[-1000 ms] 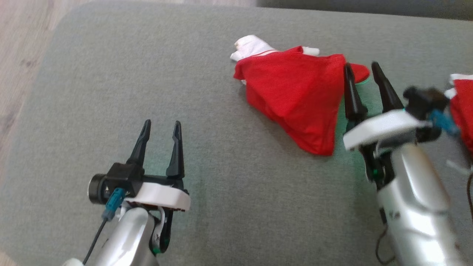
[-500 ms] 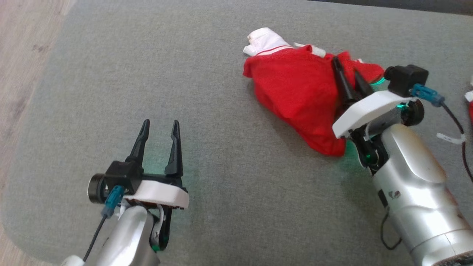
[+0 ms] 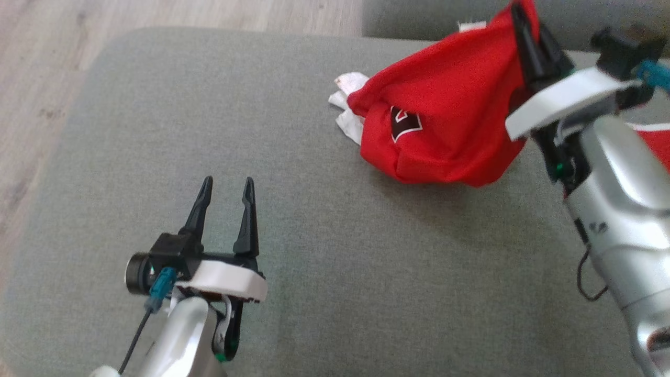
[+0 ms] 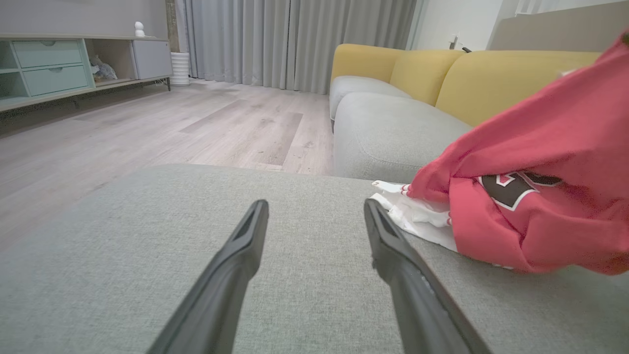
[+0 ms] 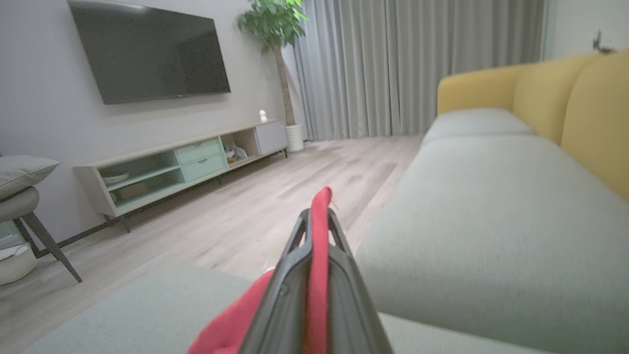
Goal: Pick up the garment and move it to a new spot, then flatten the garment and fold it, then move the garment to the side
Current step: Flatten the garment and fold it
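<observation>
Your right gripper [image 3: 529, 21] is clamped on the red garment [image 3: 450, 120]. In the right wrist view a ridge of the red cloth [image 5: 318, 246] stands pinched between the two fingers and pokes out past the tips of that gripper [image 5: 318, 216].

The garment is at the far right of the grey cushion [image 3: 314, 288], close to its far edge. Its top is bunched up at the grip and it hangs from there like a tent. The lower fold and the white sleeve part [image 3: 348, 104] rest on the cushion. A black logo [image 3: 405, 123] faces the left side.

Your left gripper [image 3: 229, 183] is wide open with nothing between the fingers. It sits over the near left part of the cushion, well apart from the garment. From the left wrist view, that gripper [image 4: 315, 209] points toward the far edge, with the garment [image 4: 535, 196] off to its right.

A second bit of red cloth [image 3: 654, 141] shows at the right edge of the cushion, behind the right arm. Can't tell what it is.
</observation>
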Robot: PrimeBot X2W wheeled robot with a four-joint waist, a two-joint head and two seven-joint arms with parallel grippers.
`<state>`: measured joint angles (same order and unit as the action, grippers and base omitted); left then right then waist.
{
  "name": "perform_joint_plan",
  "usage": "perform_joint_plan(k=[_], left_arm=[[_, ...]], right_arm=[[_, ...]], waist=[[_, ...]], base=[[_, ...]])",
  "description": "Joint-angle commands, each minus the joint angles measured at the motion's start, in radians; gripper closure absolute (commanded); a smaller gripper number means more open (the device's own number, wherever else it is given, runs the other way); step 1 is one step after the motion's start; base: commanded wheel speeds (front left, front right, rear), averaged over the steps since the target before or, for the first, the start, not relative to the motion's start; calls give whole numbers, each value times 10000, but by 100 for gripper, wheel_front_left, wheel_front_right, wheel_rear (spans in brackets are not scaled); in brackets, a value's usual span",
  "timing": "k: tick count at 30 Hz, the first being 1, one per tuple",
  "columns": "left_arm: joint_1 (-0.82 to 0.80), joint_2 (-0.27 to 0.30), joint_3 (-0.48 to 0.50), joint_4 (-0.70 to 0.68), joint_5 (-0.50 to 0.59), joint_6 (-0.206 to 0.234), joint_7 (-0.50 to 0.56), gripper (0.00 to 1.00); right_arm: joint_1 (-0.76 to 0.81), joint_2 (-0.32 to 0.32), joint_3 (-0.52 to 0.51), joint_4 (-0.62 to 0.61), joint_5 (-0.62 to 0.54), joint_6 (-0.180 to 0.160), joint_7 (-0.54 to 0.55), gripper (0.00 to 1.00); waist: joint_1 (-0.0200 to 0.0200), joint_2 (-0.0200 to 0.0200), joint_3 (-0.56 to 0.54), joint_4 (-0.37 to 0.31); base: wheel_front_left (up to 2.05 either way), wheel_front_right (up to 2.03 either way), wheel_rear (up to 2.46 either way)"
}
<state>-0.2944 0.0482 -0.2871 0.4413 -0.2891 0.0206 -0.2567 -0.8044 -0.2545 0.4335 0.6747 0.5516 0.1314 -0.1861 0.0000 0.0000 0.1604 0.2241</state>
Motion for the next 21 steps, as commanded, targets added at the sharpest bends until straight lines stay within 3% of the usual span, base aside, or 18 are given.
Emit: perform_joint_plan(k=[1, 7, 12, 16, 21], left_arm=[[35, 51, 439, -247, 23, -11, -51, 0], [377, 36, 607, -262, 32, 17, -51, 0], [567, 28, 634, -247, 102, 6, -51, 0], [597, 24, 520, -332, -23, 18, -51, 0], [748, 22, 470, -385, -87, 92, -51, 0]], right_arm=[[-471, -65, 246, -601, -140, -7, -10, 100], [-954, 28, 836, -1648, -165, -7, 458, 100], [-1911, 683, 1729, -2271, -68, -7, 1112, 100], [-3311, 1172, 1842, -1838, -79, -7, 964, 100], [-5080, 1612, 830, -728, -45, -7, 122, 100]], waist=[[0, 0, -326, 98], [0, 0, -724, 143], [0, 0, -930, 196], [0, 0, -1008, 382], [0, 0, -1124, 482]], base=[[0, 0, 0], [0, 0, 0], [0, 0, 0], [0, 0, 0], [0, 0, 0]])
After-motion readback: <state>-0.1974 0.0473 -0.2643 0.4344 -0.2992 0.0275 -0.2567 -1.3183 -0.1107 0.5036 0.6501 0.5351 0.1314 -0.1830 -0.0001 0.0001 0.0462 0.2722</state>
